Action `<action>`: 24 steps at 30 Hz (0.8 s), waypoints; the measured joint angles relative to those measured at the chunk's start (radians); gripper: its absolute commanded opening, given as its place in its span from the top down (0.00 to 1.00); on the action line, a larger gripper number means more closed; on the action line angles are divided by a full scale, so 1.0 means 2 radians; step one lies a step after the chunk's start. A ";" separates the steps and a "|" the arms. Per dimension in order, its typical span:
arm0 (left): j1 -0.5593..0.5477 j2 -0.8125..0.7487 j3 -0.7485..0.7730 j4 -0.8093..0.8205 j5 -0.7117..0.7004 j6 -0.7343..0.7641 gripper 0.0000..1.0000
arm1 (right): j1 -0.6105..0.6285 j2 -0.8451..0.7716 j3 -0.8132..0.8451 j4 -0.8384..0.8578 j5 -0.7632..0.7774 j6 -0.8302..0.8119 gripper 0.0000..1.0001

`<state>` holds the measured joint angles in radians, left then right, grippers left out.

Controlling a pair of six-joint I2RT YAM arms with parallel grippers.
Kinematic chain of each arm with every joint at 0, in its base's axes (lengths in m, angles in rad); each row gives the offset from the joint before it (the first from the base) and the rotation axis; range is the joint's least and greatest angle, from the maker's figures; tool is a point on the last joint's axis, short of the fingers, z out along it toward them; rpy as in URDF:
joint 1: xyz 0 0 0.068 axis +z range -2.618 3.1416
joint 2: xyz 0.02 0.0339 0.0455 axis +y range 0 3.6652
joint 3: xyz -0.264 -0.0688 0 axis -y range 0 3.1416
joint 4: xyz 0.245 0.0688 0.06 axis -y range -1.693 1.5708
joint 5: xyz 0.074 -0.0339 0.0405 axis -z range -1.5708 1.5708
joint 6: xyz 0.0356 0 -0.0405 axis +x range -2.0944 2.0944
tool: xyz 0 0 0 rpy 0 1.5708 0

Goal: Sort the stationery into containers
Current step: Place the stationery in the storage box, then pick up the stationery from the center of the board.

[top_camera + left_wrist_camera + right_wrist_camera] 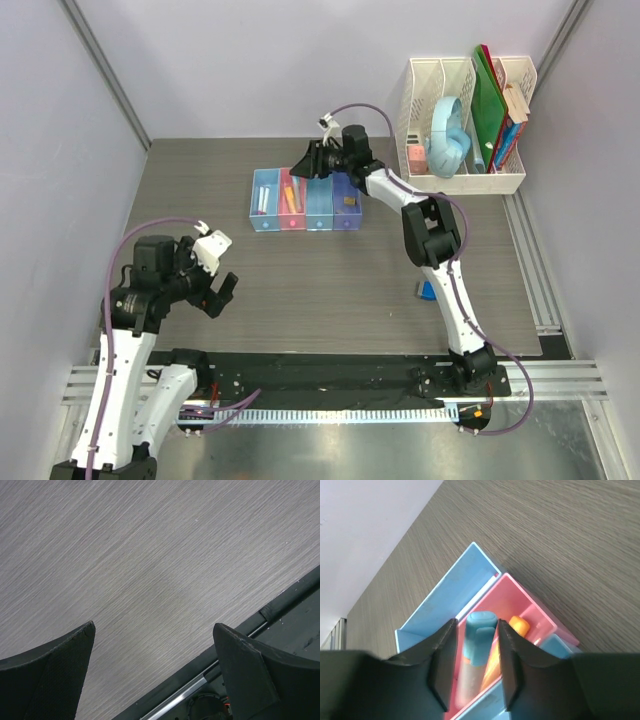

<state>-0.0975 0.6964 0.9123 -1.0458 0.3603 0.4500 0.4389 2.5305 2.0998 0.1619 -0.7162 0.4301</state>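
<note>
A grey wood-grain desk (330, 290) is carrying everything, with a tall white file rack (470, 185) standing at its far right corner. The right arm (432, 235) is reaching far forward over the row of four joined bins (320, 224), while the left arm (130, 300) is hanging back at the near left. The left claw (222, 268) is hovering over bare desk with its jaws spread wide and nothing between them (154, 626). The right claw (308, 160) is pointing down into the pink bin (530, 600), its fingers flanking the pale blue stick (477, 637); whether they are pressing on it or standing just clear, I cannot tell. A yellow marker (519, 625) is lying in that same pink bin, just beside the stick. Two thin white pens are resting in the leftmost light blue bin (450, 590). A blue wedge-shaped piece (427, 290) is sitting on the desk beside the right arm.
</note>
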 measured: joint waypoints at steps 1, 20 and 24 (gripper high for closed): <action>0.000 0.000 0.001 0.000 0.001 0.000 0.00 | -0.001 0.000 -0.001 -0.003 0.000 -0.004 0.46; 0.000 0.050 0.011 0.040 0.006 -0.024 0.00 | -0.021 -0.227 -0.139 -0.249 0.117 -0.237 0.25; 0.000 0.126 0.026 0.074 -0.009 -0.036 0.00 | -0.031 -0.400 -0.258 -0.310 0.193 -0.344 0.17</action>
<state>-0.0967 0.9474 0.9646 -0.8970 0.3428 0.3775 0.3779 1.7306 1.5829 -0.4583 -0.3294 -0.2573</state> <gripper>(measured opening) 0.996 0.779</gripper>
